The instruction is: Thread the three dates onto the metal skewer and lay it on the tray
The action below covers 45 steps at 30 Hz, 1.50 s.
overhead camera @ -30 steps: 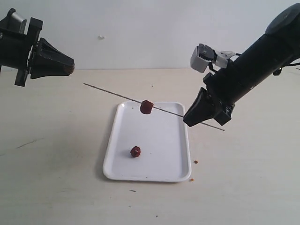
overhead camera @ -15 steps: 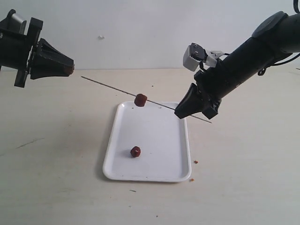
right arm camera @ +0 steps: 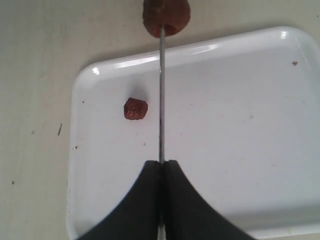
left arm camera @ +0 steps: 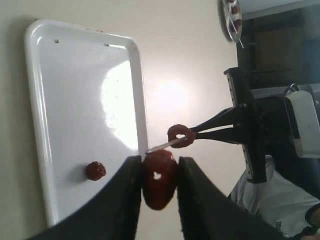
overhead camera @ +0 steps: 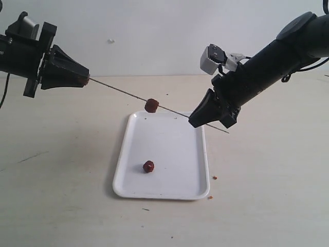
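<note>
1. Since a second ago, the left gripper (overhead camera: 86, 81) has moved right and slightly down to meet the skewer's free tip. The right arm has carried the metal skewer (overhead camera: 119, 92) up and to the left.
2. The left gripper is clamped on the third date (left arm camera: 159, 181), which sits between its two dark fingers in the left wrist view.
3. The skewer's free tip reaches that held date at the fingertips. Whether it has pierced the fruit cannot be told.
4. The right gripper (right arm camera: 161, 167) is closed tight on the thin grey skewer. A short length of rod pokes out behind it.
5. The skewer hangs in the air, sloping down from the left gripper to the right gripper, above the far end of the tray.
6. The first date (overhead camera: 151, 105) is threaded on the skewer about midway between the two grippers, over the tray's far edge.
7. The second date (overhead camera: 148, 166) lies loose on the tray, left of centre and well apart from the skewer.
8. The tray (overhead camera: 177, 182) is white and rectangular and rests flat on a pale table (overhead camera: 56, 200).
9. Two tiny brown crumbs (overhead camera: 214, 177) lie on the table just beside the tray's near right corner.
</note>
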### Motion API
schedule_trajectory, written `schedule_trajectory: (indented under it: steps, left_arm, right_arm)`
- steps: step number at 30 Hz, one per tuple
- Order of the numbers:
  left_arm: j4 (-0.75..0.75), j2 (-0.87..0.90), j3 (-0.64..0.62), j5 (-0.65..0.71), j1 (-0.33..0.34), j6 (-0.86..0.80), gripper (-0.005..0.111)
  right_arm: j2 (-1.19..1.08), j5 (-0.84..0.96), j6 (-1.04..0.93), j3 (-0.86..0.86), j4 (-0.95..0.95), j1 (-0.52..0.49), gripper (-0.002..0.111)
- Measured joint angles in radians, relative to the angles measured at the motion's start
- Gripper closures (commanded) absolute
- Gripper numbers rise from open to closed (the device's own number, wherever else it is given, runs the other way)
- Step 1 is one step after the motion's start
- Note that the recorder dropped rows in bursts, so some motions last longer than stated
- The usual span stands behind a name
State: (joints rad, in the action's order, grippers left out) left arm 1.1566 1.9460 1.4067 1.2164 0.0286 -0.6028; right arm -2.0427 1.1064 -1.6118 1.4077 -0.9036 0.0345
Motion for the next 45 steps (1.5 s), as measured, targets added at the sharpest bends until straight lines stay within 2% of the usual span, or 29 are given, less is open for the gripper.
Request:
schedule_trajectory:
  steps: [27, 45]
  left_arm:
    - [-0.009, 0.000, 0.000, 0.006, -0.005, 0.000, 0.080]
    - [-0.013, 0.000, 0.000, 0.012, 0.018, 0.000, 0.080]
  right_arm:
    - [0.000, 0.068, 0.000, 0.000, -0.002, 0.000, 0.108]
    - [0.000, 0.092, 0.006, 0.000, 0.008, 0.000, 0.108]
